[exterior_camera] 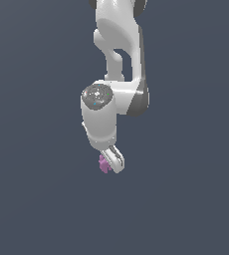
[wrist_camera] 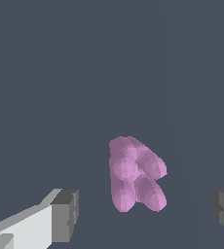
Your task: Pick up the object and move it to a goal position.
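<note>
The object (exterior_camera: 104, 164) is a tiny pink-purple cluster of rounded lobes. In the exterior view it shows just at the left side of my white gripper (exterior_camera: 112, 164), partly hidden by the fingers. In the wrist view the object (wrist_camera: 135, 174) lies between my two grey fingertips (wrist_camera: 65, 215), with a clear gap on each side. My gripper (wrist_camera: 145, 214) is open and touches nothing that I can see.
A plain dark grey-blue surface (exterior_camera: 186, 199) fills both views. The white arm (exterior_camera: 117, 45) comes down from the top of the exterior view. No goal marker shows.
</note>
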### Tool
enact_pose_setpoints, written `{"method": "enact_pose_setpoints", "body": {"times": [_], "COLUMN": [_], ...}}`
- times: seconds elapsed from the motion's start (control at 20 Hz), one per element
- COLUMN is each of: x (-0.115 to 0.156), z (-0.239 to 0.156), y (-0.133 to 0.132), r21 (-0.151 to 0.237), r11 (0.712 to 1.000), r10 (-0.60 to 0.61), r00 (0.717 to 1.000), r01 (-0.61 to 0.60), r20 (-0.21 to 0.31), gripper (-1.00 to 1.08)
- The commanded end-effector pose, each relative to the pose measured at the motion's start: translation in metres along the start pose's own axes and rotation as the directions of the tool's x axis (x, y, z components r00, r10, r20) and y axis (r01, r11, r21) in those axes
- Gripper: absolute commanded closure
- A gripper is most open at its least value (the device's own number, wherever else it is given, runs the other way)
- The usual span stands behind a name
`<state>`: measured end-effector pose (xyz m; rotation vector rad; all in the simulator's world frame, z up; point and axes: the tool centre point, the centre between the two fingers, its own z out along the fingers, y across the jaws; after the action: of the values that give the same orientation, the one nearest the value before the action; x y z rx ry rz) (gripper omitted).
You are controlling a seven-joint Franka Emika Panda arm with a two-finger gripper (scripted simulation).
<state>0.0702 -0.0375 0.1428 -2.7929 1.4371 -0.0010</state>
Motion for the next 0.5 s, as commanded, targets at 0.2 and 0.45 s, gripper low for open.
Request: {"method": "enact_pose_setpoints", "body": {"times": [0.2, 0.45], "x": [0.000, -0.001], "z": [0.028, 0.046], "y": [0.001, 0.001], "r21": [-0.001, -0.001], "r11": [1.000, 1.000], "r10": [0.003, 0.005], "r00": [1.000, 1.000], "r01": [-0.003, -0.005], "r20": [0.000, 0.000], "gripper": [-0.92, -0.92]}}
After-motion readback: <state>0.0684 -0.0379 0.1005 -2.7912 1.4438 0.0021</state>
